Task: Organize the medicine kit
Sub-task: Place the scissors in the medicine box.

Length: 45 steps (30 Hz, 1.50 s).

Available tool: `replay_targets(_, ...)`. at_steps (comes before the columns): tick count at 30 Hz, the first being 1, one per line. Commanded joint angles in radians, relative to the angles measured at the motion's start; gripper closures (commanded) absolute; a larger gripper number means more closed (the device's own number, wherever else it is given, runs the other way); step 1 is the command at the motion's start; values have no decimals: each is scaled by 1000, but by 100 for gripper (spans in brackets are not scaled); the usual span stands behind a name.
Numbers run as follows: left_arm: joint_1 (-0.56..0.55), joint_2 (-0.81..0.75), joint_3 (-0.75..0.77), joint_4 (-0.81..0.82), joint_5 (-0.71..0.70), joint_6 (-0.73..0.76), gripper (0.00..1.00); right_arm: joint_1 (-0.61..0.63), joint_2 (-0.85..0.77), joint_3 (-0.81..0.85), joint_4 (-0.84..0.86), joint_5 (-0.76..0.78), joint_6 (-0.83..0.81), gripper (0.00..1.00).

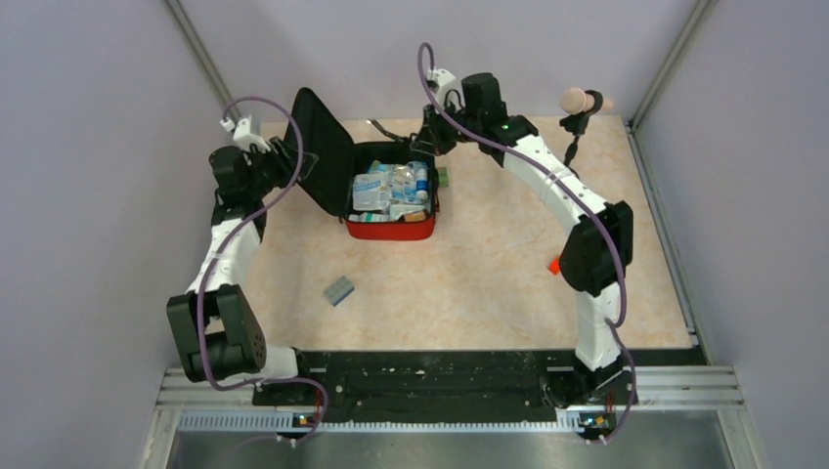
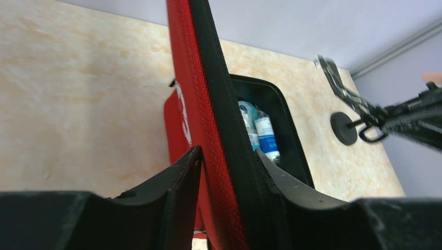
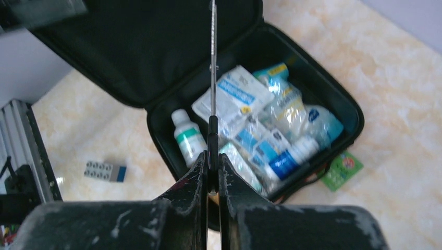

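**Two tools, one kit.** Left tool (image 2: 227, 156): both fingers partly open around the edge of the raised lid of the red soft rectangular zip medicine kit (image 1: 391, 231), which lies open near the far edge of the desk (image 1: 489, 283), left of centre. One grey studded plastic block (image 1: 339, 290) lies apart from the kit, toward the near edge. The kit's black-lined base holds one white bottle with a green band (image 3: 188, 138) among blue-and-white packets and bottles too crowded to count. One flat green packet (image 3: 341, 169) lies just beside the kit's right wall. Right tool (image 3: 212, 156): fingers nearly together, pinching a pair of scissors (image 3: 212, 62) above the base. One small orange-red block (image 1: 554, 264) lies toward the right edge, partly behind the right arm.
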Motion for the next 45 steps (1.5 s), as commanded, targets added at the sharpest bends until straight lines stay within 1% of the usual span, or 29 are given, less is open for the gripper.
replay_targets(1,-80,-53,68,-81,-2,131,53,44,74,201,89,-53,61,100)
replay_targets(4,-117,-69,78,-125,-16,205,50,65,125,270,143,-117,106,100)
replay_targets(10,-155,-79,116,-183,15,266,44,76,178,332,213,-213,183,100)
replay_targets(13,-160,-81,150,-228,11,300,43,76,184,337,237,-303,124,100)
replay_targets(15,-160,-82,168,-274,-1,326,43,75,181,342,208,-302,34,100)
replay_targets(17,-159,-87,176,-282,-4,346,47,74,179,359,132,-259,-75,100)
replay_targets(18,-159,-91,180,-283,-4,344,48,75,174,363,110,-214,-105,100)
replay_targets(20,-159,-97,191,-283,11,331,53,75,155,348,93,-139,-155,100)
replay_targets(22,-159,-99,196,-279,33,306,60,76,130,322,96,-89,-183,100)
replay_targets(24,-160,-93,194,-273,37,287,70,77,122,318,96,-33,-146,100)
replay_targets(26,-159,-88,194,-274,30,274,83,78,119,326,84,20,-61,100)
replay_targets(27,-159,-87,194,-272,20,263,87,79,118,334,70,44,5,100)
replay_targets(29,-159,-86,200,-268,24,240,89,84,97,323,53,69,90,100)
replay_targets(30,-161,-85,201,-265,31,217,88,89,83,312,48,75,117,100)
replay_targets(31,-163,-82,205,-261,36,187,82,94,73,308,38,78,116,100)
replay_targets(33,-175,-70,216,-277,35,139,62,103,62,314,5,104,91,100)
replay_targets(36,-194,-61,224,-277,15,105,47,104,62,311,-43,118,49,100)
replay_targets(38,-200,-57,230,-274,-8,85,32,104,57,292,-57,107,43,100)
replay_targets(41,-212,-52,243,-278,-31,82,23,105,42,260,-57,52,28,100)
replay_targets(42,-216,-49,247,-280,-45,82,19,105,41,257,-61,45,24,100)
replay_targets(43,-220,-46,253,-286,-60,78,6,104,39,256,-66,44,20,100)
replay_targets(44,-224,-41,260,-296,-80,73,2,104,37,256,-71,41,13,100)
replay_targets(45,-225,-34,265,-306,-90,69,1,105,36,256,-79,39,6,100)
